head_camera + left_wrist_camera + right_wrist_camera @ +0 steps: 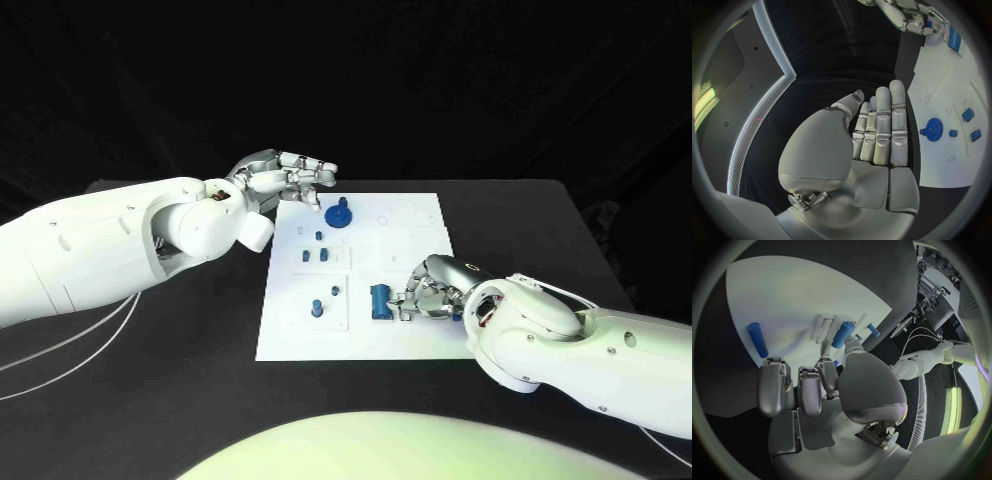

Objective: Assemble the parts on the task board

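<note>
The white task board (289, 340) lies in the middle of the table. A blue gear (339, 217) (934, 129) stands near its far edge, with small blue parts (315, 256) (967, 115) toward the middle. My left hand (296, 180) (876, 135) hovers by the board's far left corner, fingers straight and side by side, holding nothing. A long blue cylinder (379, 300) (756, 339) lies flat on the board's near half. My right hand (428, 288) (811, 385) is just right of it, fingers bent over the board, thumb apart, nothing in its grasp.
Two more small blue pieces (316, 307) (336, 290) stand on the board's near left part, and a shorter blue piece (842, 334) shows beyond my right thumb. Black table (159, 400) surrounds the board. White cables (87, 350) trail under the left arm.
</note>
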Controlling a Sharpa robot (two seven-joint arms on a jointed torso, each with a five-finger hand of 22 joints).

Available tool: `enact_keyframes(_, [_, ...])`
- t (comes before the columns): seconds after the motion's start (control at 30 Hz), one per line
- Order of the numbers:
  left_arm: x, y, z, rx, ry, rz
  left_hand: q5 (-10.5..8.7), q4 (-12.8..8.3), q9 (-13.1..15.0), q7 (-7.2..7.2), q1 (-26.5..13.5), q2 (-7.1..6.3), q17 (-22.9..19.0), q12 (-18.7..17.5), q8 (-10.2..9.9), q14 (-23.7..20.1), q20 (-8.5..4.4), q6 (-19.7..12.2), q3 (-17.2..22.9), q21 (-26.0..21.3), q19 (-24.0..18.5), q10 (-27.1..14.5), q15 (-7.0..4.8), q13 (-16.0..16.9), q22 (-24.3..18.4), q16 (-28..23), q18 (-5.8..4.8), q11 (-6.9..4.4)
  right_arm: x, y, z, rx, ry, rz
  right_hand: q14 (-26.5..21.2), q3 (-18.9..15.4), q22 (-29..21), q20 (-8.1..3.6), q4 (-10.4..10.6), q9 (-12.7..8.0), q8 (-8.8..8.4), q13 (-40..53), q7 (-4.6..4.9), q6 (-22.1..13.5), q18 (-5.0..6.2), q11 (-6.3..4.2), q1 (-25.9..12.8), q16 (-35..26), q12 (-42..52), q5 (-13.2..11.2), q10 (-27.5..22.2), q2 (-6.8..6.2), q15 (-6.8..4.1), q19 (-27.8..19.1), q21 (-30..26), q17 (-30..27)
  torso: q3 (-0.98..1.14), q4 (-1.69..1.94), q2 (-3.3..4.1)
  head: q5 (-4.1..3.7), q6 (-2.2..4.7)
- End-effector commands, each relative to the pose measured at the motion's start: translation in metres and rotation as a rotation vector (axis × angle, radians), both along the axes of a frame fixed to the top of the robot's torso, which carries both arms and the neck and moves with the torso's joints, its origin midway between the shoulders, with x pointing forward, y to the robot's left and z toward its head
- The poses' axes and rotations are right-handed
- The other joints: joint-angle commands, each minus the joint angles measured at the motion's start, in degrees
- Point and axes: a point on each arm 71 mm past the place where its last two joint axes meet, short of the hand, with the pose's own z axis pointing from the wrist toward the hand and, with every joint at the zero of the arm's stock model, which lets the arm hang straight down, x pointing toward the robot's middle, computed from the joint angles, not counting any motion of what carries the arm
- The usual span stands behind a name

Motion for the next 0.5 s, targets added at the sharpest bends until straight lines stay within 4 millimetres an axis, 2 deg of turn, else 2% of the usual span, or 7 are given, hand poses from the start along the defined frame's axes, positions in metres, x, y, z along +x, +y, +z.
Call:
enact_keyframes(0.03, [-0.001, -0.002, 0.001, -0.008, -0.002, -0.016, -0.06, 0.1, 0.1, 0.10, -0.3, 0.38, 0.1, 0.2, 0.2, -0.4, 0.02, -0.4, -0.3, -0.2, -0.5, -0.3, 0.15, -0.1, 0.0, -0.2, 0.69, 0.03, 0.002, -0.013, 0.003, 0.104, 0.020, -0.025, 4.5, 1.5, 11.0, -0.30, -1.5, -1.0, -1.58, -1.0, 0.24, -0.8, 0.03, 0.06, 3.9, -0.4, -1.3, 3.8, -1.0, 0.83, -0.23, 0.4, -1.1, 9.0, -0.04, -0.10, -0.09, -0.58, -0.15])
enact_keyframes(0.17, [-0.001, -0.001, 0.000, -0.007, -0.002, -0.013, -0.06, 0.1, 0.1, 0.10, -0.3, 0.38, 0.1, 0.2, 0.2, -0.4, 0.02, -0.4, -0.3, -0.2, -0.5, -0.3, 0.15, -0.1, 0.0, -0.2, 0.69, 0.03, 0.004, -0.037, 0.008, 0.083, 0.015, -0.027, 4.5, 4.1, 11.0, 0.12, -2.1, -3.5, -4.95, -2.1, 1.10, -0.5, 0.01, 0.76, 6.7, -0.6, -2.9, 4.5, -1.9, 0.15, 0.35, 0.3, -1.2, 8.8, -0.11, -0.18, -0.20, -0.93, 0.13])
enact_keyframes(0.27, [0.000, -0.001, 0.000, -0.007, -0.002, -0.013, -0.06, 0.1, 0.1, 0.10, -0.3, 0.38, 0.1, 0.2, 0.2, -0.4, 0.02, -0.4, -0.3, -0.2, -0.5, -0.3, 0.15, -0.1, 0.0, -0.2, 0.69, 0.03, 0.004, -0.048, 0.013, 0.027, -0.035, 0.010, 4.4, 5.2, 11.0, 0.32, -1.8, -4.8, -6.37, -2.3, 1.17, 0.4, 0.03, 0.94, 7.0, -0.7, -3.2, 4.8, -1.9, -0.49, 0.49, 0.3, -1.3, 8.5, -0.12, -0.22, -0.16, -1.17, 0.22])
enact_keyframes(0.33, [0.000, -0.001, 0.000, -0.007, -0.002, -0.014, -0.06, 0.1, 0.1, 0.10, -0.3, 0.38, 0.1, 0.2, 0.2, -0.4, 0.02, -0.4, -0.3, -0.2, -0.5, -0.3, 0.15, -0.1, 0.0, -0.2, 0.69, 0.03, 0.004, -0.055, 0.015, -0.009, -0.065, 0.021, 4.4, 5.6, 11.0, 0.43, -1.3, -5.5, -7.13, -2.3, 1.26, 1.0, 0.01, 0.87, 6.9, -0.8, -3.2, 4.4, -1.7, -1.05, 0.53, 0.3, -1.2, 8.5, 0.00, -0.29, -0.18, -1.33, 0.24])
enact_keyframes(0.5, [0.000, -0.002, 0.000, -0.007, -0.001, -0.015, -0.06, 0.1, 0.1, 0.10, -0.3, 0.38, 0.1, 0.2, 0.2, -0.4, 0.02, -0.4, -0.3, -0.2, -0.5, -0.3, 0.15, -0.1, 0.0, -0.2, 0.69, 0.03, 0.006, -0.067, 0.015, -0.073, -0.095, 0.015, 4.5, 6.3, 11.1, 0.61, 0.6, -7.6, -9.22, -2.3, 1.64, 1.8, -0.04, 1.17, 5.5, -0.6, -3.2, 2.9, -1.4, -1.61, 0.78, 0.4, -1.0, 8.7, -0.01, -0.15, -0.05, -1.61, 0.36])
